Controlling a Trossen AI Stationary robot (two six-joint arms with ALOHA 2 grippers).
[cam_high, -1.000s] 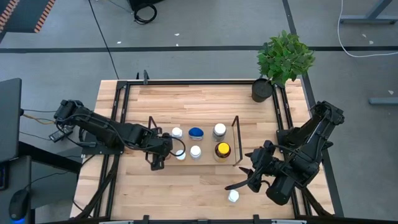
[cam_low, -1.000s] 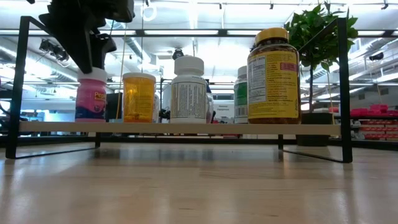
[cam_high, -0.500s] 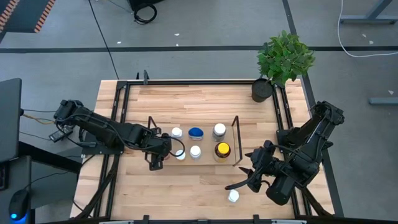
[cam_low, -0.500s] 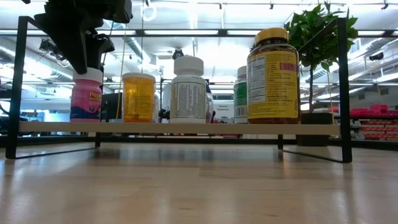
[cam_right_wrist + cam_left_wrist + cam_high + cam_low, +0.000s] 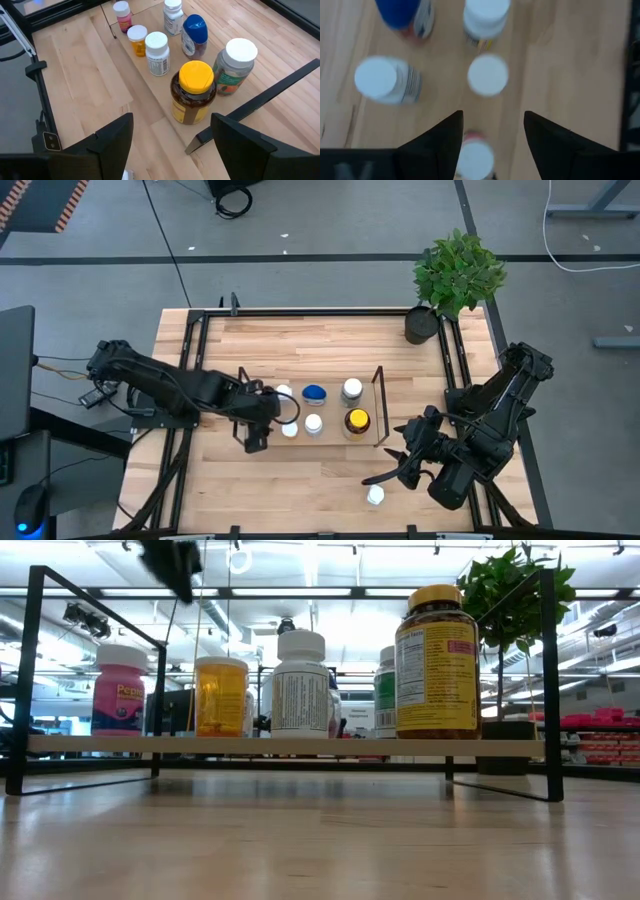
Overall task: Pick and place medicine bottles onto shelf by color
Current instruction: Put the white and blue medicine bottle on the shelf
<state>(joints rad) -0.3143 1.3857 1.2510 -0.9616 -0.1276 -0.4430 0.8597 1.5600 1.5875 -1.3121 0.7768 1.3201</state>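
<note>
Wooden worktop [image 5: 320, 340], black frame round its edge. Shelf [image 5: 378, 408] near the middle, a low black rod rack with upright end frames and a pale board. Potted plant [image 5: 455, 275] at about 1 o'clock from the shelf, on the worktop's far right corner. Left arm reaches in from 9 o'clock; left hand [image 5: 256, 423] hangs over the shelf's left end, fingers parted, nothing between them, raised clear above the caps in the low view. In its wrist view a white cap shows directly below the gap. Right arm folded at 4 o'clock; right hand [image 5: 398, 468] off the shelf's right end, fingers spread wide and empty. On the shelf, by size: amber bottle with yellow cap [image 5: 437, 662] at the right end; green-label bottle with white cap [image 5: 235, 66] behind it; blue-capped bottle [image 5: 194, 35] toward mid-back; white bottle [image 5: 300, 683] centre front; small orange vial [image 5: 221, 694] left of it; pink bottle [image 5: 119, 690] at the left end, standing free. One white-capped bottle [image 5: 375, 496] off the shelf, on the worktop near 5 o'clock, just beside the right hand.
</note>
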